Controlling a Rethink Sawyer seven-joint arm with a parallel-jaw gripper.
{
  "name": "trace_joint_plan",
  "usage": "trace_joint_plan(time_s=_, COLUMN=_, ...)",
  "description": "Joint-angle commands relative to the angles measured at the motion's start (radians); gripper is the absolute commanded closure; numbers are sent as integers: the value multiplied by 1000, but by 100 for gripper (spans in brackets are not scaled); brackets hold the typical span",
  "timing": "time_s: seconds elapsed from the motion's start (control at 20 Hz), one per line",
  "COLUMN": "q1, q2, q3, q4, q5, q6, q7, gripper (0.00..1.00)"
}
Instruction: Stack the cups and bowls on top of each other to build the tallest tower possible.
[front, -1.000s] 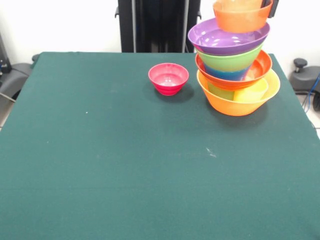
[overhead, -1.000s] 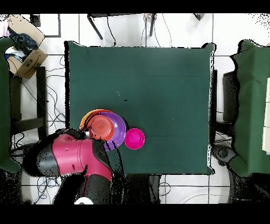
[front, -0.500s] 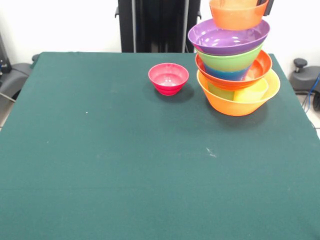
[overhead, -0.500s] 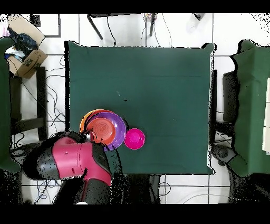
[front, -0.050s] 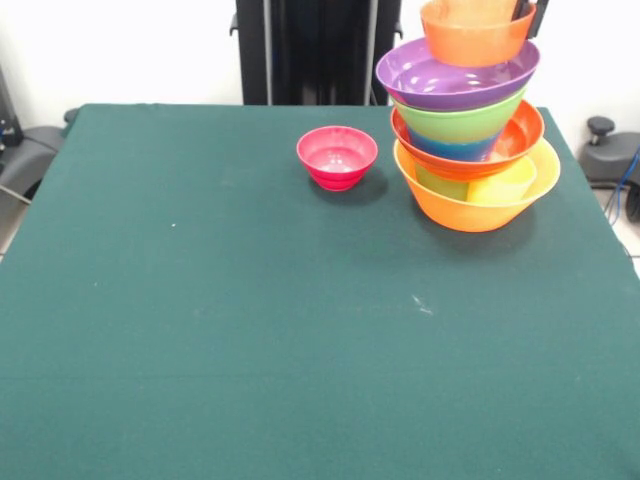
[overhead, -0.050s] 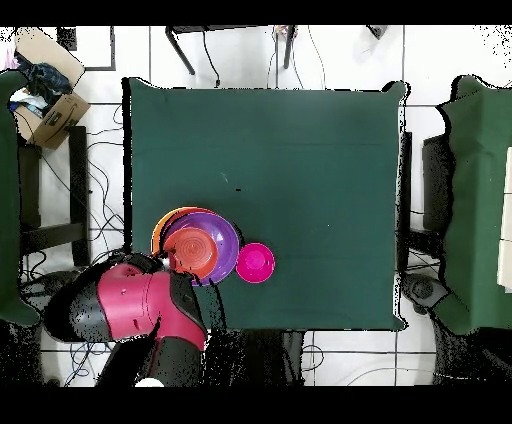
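Observation:
The tower stands at the table's right far side: the big orange bowl (front, -0.050s: 470, 212) at the bottom, then the red-orange bowl (front, -0.050s: 520, 135), the lime green and blue bowl (front, -0.050s: 460, 122) and the purple bowl (front, -0.050s: 440, 78). A green cup (front, -0.050s: 438, 183) and a yellow cup (front, -0.050s: 502, 186) show through the orange bowl's wall. A small orange bowl (front, -0.050s: 476, 38) hangs at the top, over the purple bowl, with my gripper (front, -0.050s: 529, 14) shut on its rim. Whether it touches the purple bowl I cannot tell. The small pink bowl (front, -0.050s: 337, 156) sits alone left of the tower.
The red arm (overhead, -0.050s: 140, 308) reaches over the table's edge beside the tower (overhead, -0.050s: 200, 246). The pink bowl (overhead, -0.050s: 254, 262) lies close to that same edge. A cardboard box (overhead, -0.050s: 45, 110) and cables lie on the floor around the green table (overhead, -0.050s: 300, 150).
The small orange bowl came down a little and shifted slightly left over the purple bowl. The arm drew back a little in the overhead view.

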Motion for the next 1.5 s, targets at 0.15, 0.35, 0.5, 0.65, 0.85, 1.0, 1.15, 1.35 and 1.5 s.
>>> trace_joint_plan(time_s=0.15, q1=27, q2=56, q3=15, q4=106, q5=-2, q6=-87, q7=216, gripper=100)
trace_joint_plan(time_s=0.35, q1=22, q2=58, q3=22, q4=129, q5=0, q6=-90, q7=195, gripper=100)
trace_joint_plan(time_s=0.5, q1=26, q2=57, q3=23, q4=141, q5=-2, q6=-94, q7=188, gripper=100)
trace_joint_plan(time_s=0.65, q1=31, q2=54, q3=20, q4=149, q5=-1, q6=-98, q7=186, gripper=100)
trace_joint_plan(time_s=0.85, q1=35, q2=57, q3=14, q4=160, q5=-1, q6=-120, q7=186, gripper=100)
trace_joint_plan(time_s=1.0, q1=32, q2=56, q3=22, q4=166, q5=6, q6=-139, q7=186, gripper=100)
trace_joint_plan(time_s=1.15, q1=33, q2=51, q3=28, q4=173, q5=17, q6=-143, q7=190, gripper=100)
trace_joint_plan(time_s=1.35, q1=34, q2=42, q3=35, q4=184, q5=25, q6=-147, q7=192, gripper=100)
trace_joint_plan(time_s=1.5, q1=26, q2=37, q3=41, q4=192, q5=26, q6=-158, q7=188, gripper=100)
